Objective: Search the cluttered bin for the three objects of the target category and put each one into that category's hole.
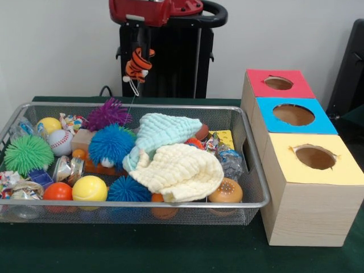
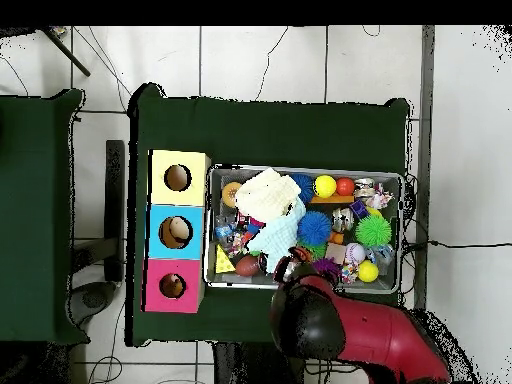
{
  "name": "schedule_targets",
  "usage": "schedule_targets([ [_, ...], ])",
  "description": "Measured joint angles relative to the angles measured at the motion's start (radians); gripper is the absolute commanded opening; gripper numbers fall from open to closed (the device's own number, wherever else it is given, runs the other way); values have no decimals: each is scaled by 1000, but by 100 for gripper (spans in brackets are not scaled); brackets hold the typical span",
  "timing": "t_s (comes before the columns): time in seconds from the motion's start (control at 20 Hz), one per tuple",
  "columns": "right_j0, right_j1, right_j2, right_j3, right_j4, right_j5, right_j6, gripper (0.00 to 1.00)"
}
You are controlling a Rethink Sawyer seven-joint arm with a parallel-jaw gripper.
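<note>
A dark green cloth covers the surface (image 1: pixel 170 250), which stands on a pale tiled floor (image 2: pixel 260 60) before a plain light wall (image 1: pixel 62 45). Nearest the front camera, at the right, is the yellow-topped section (image 1: pixel 315 170) of a pale wooden box with a round hole cut in its top; behind it follow a blue-topped section (image 1: pixel 293 115) and a red-topped section (image 1: pixel 278 83), each with its own hole.

Left of the box sits a wire mesh bin (image 1: pixel 125 206) packed with clutter. Along its near edge lie an orange ball (image 1: pixel 57 191), a yellow ball (image 1: pixel 89 188) and a brown speckled toy (image 1: pixel 225 191). A cream cloth (image 1: pixel 179 170) lies across the middle, with a pale mint cloth (image 1: pixel 162 132) just behind it. Spiky balls in blue (image 1: pixel 111 143), green (image 1: pixel 27 153) and purple (image 1: pixel 108 114) lie further back and left, beside a baseball (image 1: pixel 60 141).

Above the bin's far edge the pincer (image 1: pixel 138 63) hangs from the red arm (image 1: pixel 153 10), clamped on a small orange, black-striped plush tiger (image 1: pixel 137 66) with white paws, lifted clear of the bin. A thin string dangles below it.
</note>
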State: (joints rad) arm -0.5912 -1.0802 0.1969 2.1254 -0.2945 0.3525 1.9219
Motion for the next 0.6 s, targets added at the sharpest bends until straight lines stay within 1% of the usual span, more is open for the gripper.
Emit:
schedule_targets([
  [0.2, 34, -4, -21, 24, 16, 0, 0, 0],
  [0.35, 47, -3, -34, 26, 19, 0, 0, 0],
  [0.6, 53, 9, -44, 26, 21, 0, 0, 0],
])
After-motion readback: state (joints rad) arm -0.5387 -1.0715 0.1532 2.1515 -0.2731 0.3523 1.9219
